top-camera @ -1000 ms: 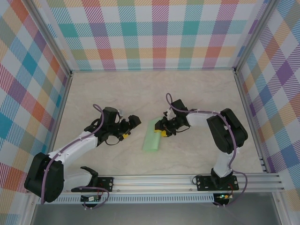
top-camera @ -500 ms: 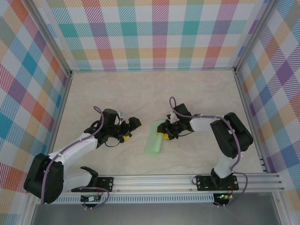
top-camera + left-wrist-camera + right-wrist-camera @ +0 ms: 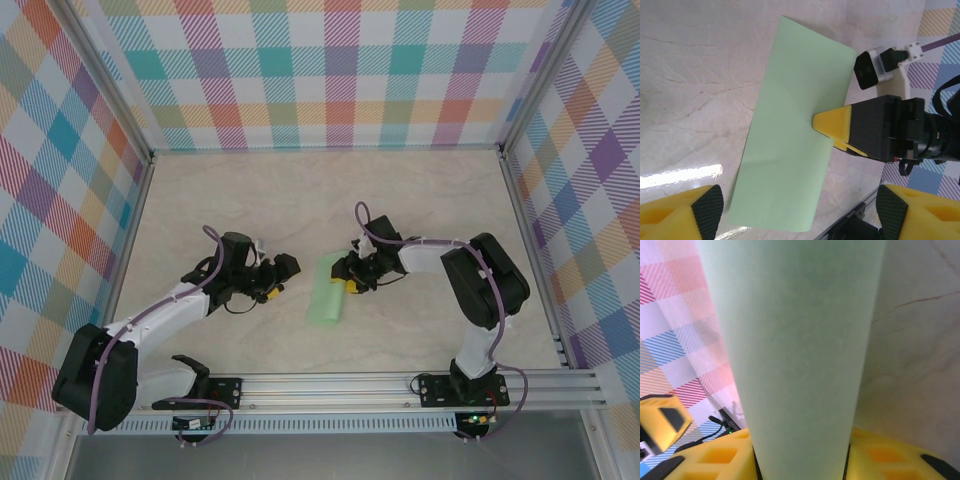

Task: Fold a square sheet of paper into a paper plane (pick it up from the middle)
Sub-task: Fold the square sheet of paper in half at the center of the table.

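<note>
The paper (image 3: 324, 292) lies folded in the middle of the table (image 3: 250, 200), its right edge pinched by the right claw (image 3: 346, 281), while the empty, open left claw (image 3: 283, 275) has just inched nearer, likely to help fold it.

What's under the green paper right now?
The paper lies on the marble table, with the right arm's jaws pinching its edge, one above and one beneath. The table directly under the paper is covered.
</note>
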`<act>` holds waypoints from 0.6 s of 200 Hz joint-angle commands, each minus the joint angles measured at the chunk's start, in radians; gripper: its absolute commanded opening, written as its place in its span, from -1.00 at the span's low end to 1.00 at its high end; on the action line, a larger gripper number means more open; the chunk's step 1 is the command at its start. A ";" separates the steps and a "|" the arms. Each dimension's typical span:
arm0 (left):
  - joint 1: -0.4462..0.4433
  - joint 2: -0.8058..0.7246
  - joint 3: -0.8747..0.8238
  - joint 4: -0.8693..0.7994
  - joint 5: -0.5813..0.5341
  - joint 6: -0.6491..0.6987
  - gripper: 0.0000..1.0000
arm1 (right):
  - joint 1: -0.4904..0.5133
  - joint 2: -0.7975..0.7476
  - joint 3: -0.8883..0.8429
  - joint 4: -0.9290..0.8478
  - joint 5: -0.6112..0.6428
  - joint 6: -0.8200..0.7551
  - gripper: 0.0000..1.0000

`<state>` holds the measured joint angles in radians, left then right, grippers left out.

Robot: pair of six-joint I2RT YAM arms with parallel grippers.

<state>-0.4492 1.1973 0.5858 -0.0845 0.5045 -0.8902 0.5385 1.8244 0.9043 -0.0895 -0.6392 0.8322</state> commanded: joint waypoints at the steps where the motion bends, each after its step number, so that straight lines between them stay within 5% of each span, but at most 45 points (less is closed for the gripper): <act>1: -0.031 0.031 -0.006 0.055 -0.018 -0.003 0.51 | 0.006 0.024 0.032 -0.062 -0.013 -0.058 -0.14; 120: -0.183 0.425 0.141 0.218 -0.055 -0.012 -0.36 | 0.002 -0.083 0.039 -0.165 0.082 -0.055 0.11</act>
<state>-0.6102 1.5772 0.6926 0.0952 0.4774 -0.9012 0.5381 1.7973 0.9436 -0.2127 -0.5858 0.7776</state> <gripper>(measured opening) 0.336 0.548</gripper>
